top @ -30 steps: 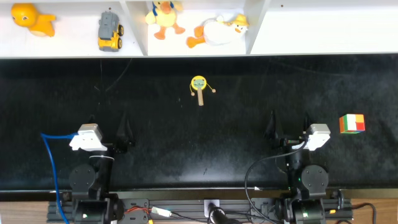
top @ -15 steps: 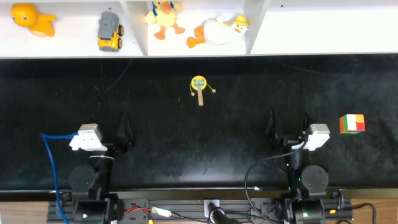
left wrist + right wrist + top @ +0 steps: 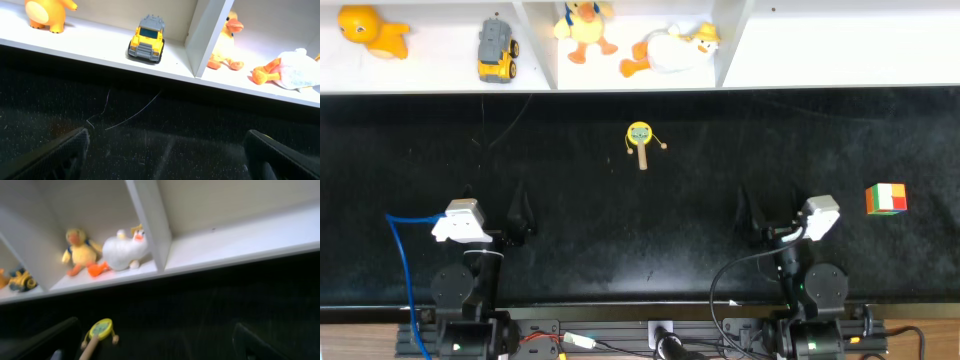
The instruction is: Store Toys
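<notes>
The rattle (image 3: 640,137) lies on the counter (image 3: 570,200), midway along and toward the far edge, before the shelf (image 3: 820,70). The cube (image 3: 886,198) sits by the right edge. The left gripper (image 3: 167,150) and right gripper (image 3: 150,347) hang near the front edge, jaws apart and empty. The rattle's thin handle could roll or slip from an off-centre pinch.

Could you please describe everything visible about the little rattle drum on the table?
The rattle drum is a small toy with a round yellow head, a greenish face and a short, pale handle that looks wooden. A small bead hangs at each side of the head. It lies flat on the black mat, around the middle, short of the white shelf, with its handle pointing towards the arms' side. Only the mat touches it.
</notes>
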